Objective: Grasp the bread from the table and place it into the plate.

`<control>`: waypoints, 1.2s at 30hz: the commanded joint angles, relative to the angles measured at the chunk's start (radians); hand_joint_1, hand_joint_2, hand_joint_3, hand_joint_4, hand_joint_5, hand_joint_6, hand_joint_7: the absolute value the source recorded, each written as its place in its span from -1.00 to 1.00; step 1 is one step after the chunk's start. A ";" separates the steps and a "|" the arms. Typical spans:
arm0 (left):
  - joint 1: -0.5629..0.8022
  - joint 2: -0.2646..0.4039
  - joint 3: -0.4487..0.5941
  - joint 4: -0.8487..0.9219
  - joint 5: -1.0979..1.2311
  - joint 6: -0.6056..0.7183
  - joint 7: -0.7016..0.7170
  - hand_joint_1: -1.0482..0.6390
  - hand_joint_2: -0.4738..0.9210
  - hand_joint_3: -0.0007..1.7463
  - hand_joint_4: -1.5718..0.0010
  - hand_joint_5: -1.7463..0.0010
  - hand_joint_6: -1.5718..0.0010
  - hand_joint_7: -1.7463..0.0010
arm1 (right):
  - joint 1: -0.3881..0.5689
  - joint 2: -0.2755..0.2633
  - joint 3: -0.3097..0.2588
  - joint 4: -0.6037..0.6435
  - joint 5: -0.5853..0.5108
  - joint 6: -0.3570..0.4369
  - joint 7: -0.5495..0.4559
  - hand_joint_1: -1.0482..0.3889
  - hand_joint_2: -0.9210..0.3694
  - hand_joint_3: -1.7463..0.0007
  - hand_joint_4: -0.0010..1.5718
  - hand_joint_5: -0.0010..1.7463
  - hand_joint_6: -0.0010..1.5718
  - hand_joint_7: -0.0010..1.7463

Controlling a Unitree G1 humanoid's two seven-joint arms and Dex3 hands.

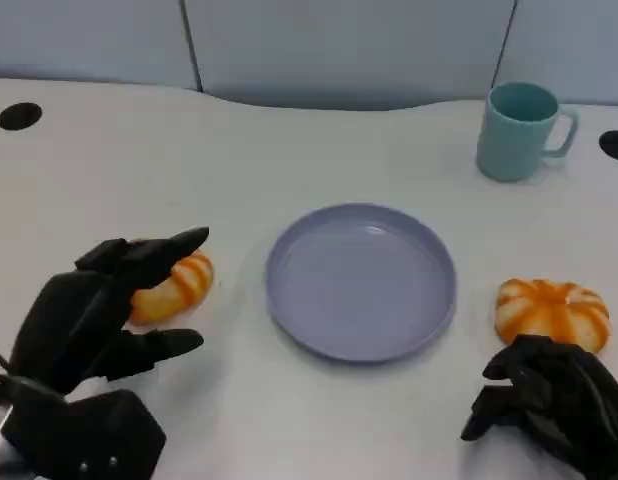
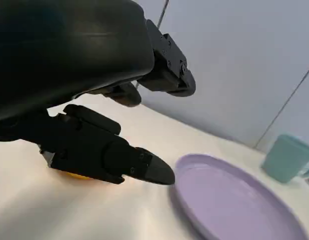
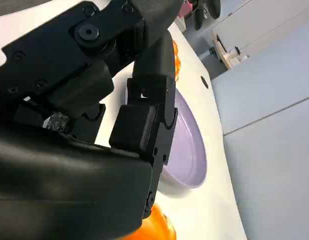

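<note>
bread (image 1: 174, 288) below spread left hand (image 1: 94, 315) fingers, right hand (image 1: 554, 400) curled empty, white table (image 1: 109, 170), grey wall panels (image 1: 339, 45)

Bread: two orange-striped pieces, left piece (image 1: 174, 287), right piece (image 1: 551, 312)
Plate: one, lavender plate (image 1: 361, 280)
Mug: one, teal mug (image 1: 521, 130)
Table holes: two, left hole (image 1: 19, 116), right hole (image 1: 616, 145)

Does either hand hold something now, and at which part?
Nothing is clearly held. The left hand has fingers spread above one bread; contact cannot be told. The right hand is curled, empty.
</note>
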 commanded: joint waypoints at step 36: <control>-0.628 0.026 -0.512 0.678 0.263 0.507 -0.119 -0.51 0.95 -1.00 1.00 1.00 0.88 1.00 | 0.023 -0.003 -0.003 -0.045 0.016 0.023 0.005 -0.89 -0.61 1.00 0.80 -0.24 0.82 -0.48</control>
